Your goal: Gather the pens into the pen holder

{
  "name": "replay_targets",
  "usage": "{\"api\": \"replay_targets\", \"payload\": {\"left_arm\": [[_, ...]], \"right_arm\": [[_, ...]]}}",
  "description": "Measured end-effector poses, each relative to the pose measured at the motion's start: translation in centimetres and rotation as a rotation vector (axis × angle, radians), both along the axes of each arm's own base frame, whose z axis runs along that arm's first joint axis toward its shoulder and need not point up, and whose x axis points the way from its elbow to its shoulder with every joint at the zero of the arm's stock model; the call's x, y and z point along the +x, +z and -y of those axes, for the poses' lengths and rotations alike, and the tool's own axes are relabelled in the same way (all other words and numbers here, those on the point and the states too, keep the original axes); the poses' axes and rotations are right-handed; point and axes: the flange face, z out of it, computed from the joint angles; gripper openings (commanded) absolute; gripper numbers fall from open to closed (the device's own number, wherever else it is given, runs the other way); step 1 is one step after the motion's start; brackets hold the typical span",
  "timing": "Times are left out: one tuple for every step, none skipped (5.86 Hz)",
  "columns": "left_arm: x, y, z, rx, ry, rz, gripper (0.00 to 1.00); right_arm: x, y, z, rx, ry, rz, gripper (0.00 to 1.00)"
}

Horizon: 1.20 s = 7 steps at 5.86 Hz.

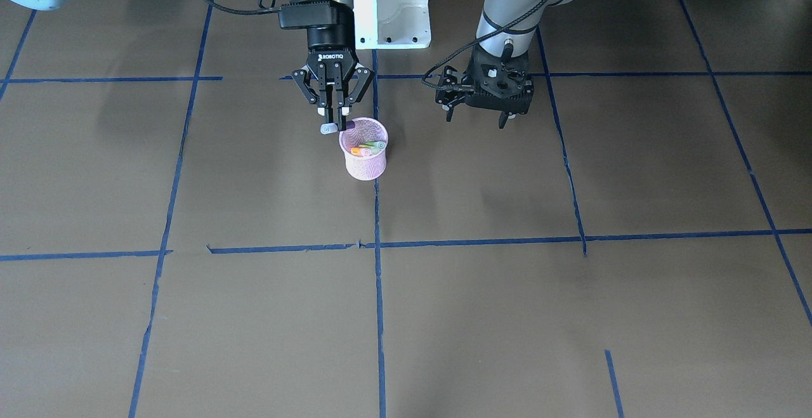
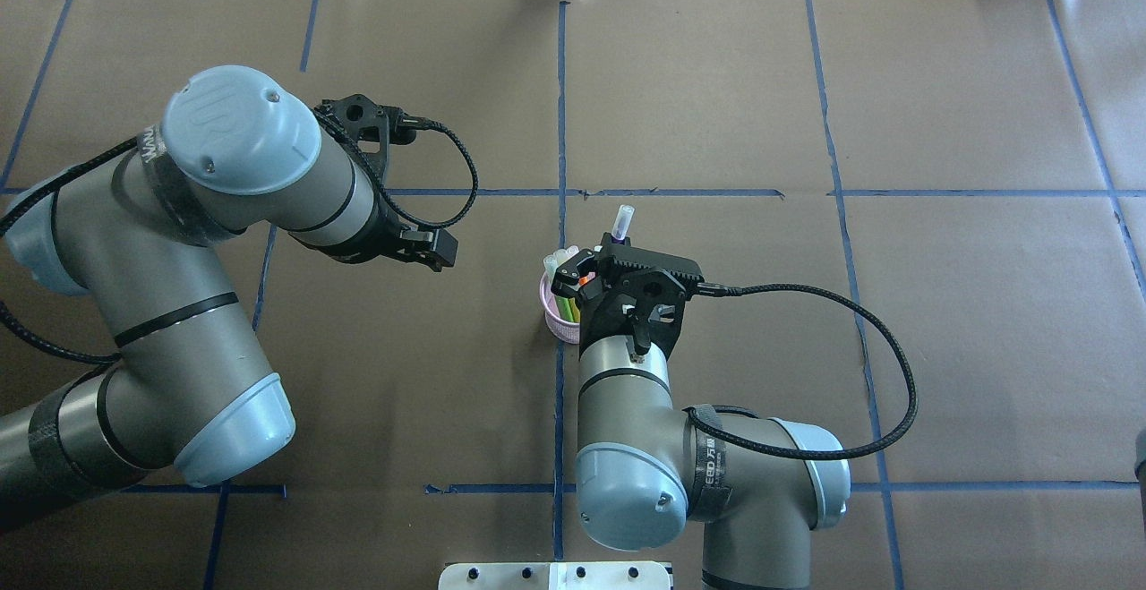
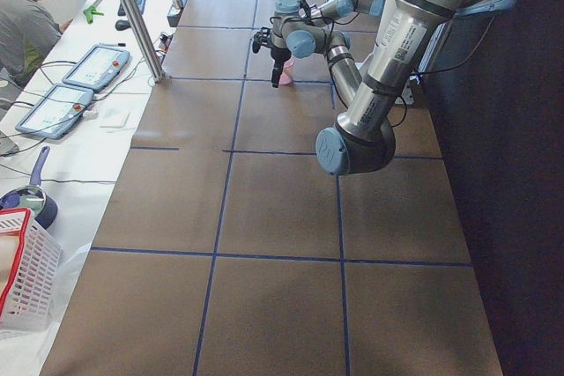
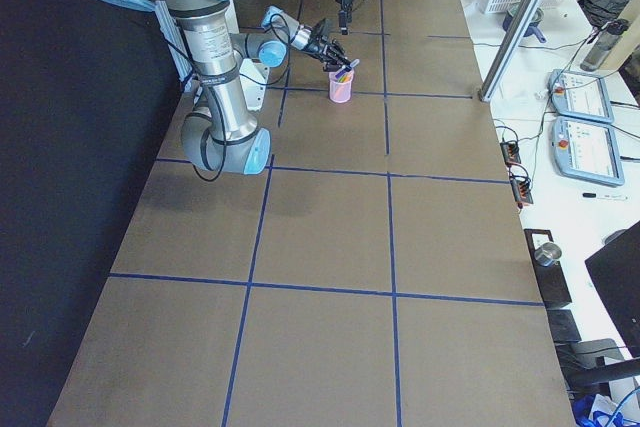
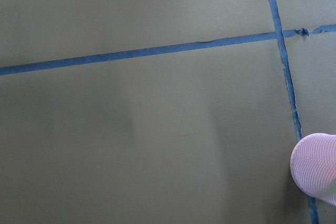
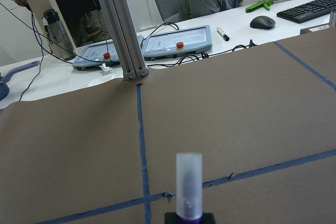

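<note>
The pink mesh pen holder (image 1: 365, 151) stands upright on a blue tape line, with an orange pen (image 1: 356, 150) and a green pen (image 1: 374, 145) leaning inside it. My right gripper (image 1: 336, 120) hangs just above the holder's rim, shut on the purple pen (image 1: 328, 129), which lies roughly level with its pale cap (image 2: 622, 217) pointing away from the robot. In the right wrist view that cap (image 6: 189, 187) fills the lower middle. My left gripper (image 1: 477, 118) hovers off to the side, open and holding nothing. The left wrist view catches the holder (image 5: 317, 166) at its edge.
The white robot mount (image 1: 390, 6) sits right behind the holder. Blue tape lines (image 1: 379, 316) grid the brown table. Beyond the far edge are an aluminium post (image 6: 123, 30), teach pendants (image 6: 176, 40) and a seated person (image 3: 26, 28). A white basket (image 3: 22, 279) stands on the side bench.
</note>
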Motion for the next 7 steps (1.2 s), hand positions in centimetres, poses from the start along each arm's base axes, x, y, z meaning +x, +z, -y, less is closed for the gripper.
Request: {"api": "replay_targets", "payload": {"left_arm": [[0.0, -0.1, 0.0, 0.001, 0.000, -0.002, 1.00], [-0.1, -0.2, 0.0, 0.002, 0.000, -0.003, 1.00], [-0.1, -0.2, 0.0, 0.003, 0.000, -0.004, 1.00], [-0.1, -0.2, -0.1, 0.003, 0.000, -0.005, 1.00], [-0.1, -0.3, -0.1, 0.004, 0.000, -0.005, 1.00], [-0.1, -0.3, -0.1, 0.004, 0.000, -0.005, 1.00], [-0.2, -0.3, -0.1, 0.004, 0.000, -0.006, 1.00]], "right_arm": [[-0.5, -0.2, -0.2, 0.004, 0.003, 0.007, 0.99], [-0.7, -0.8, -0.2, 0.004, 0.001, 0.031, 1.00], [-1.0, -1.1, -0.3, -0.012, -0.022, 0.048, 1.00], [-1.1, -1.2, -0.3, -0.042, -0.067, 0.053, 1.00], [-0.3, -1.6, 0.3, -0.080, -0.127, 0.060, 1.00], [1.7, -2.4, 2.0, -0.149, -0.212, 0.090, 1.00], [4.5, -3.1, 4.2, -0.238, -0.315, 0.124, 1.00]]}}
